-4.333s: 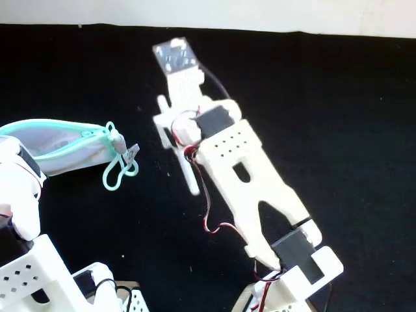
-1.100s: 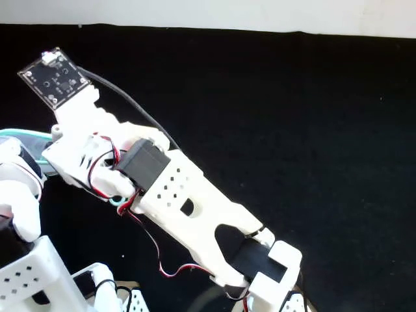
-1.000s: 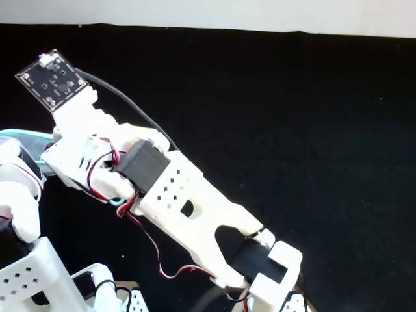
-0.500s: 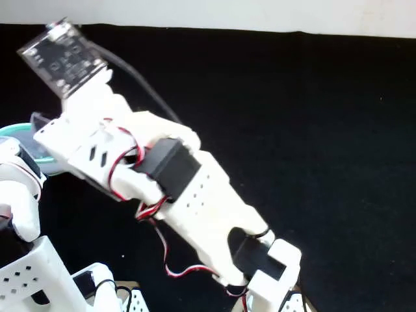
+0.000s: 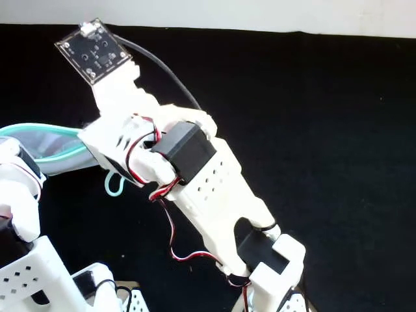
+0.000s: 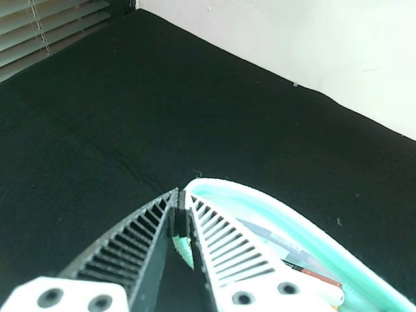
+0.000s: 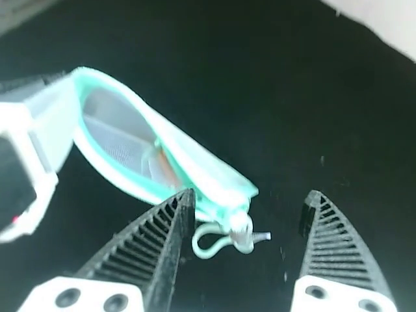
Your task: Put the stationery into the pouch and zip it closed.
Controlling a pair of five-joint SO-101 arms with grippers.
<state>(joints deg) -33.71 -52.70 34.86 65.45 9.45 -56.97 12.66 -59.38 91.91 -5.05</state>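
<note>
My right gripper is spread wide and holds nothing. Closest to it, right under the gap between its tips, sits the zipper pull. The pull's pale green loop trails beside it on the black table, and neither tip touches either one.

From the pull, the pouch runs away from this gripper. Its mouth gapes, so the mesh lining shows. At the far end, my left gripper is pressed together on the pouch's end, pinching the rim to steady it. Just past that pinch, inside the open mouth, pens lie along the bottom.

I judge the loading done, or nearly so, since the stationery I can make out is already inside. The zipping has not begun, because the mouth stands open along most of its length.

What is left is for my right gripper to come down, close on the pull and draw it along the teeth while my left gripper holds the other end. The pull is small and lies flat, so I could easily catch only the loop.
</note>
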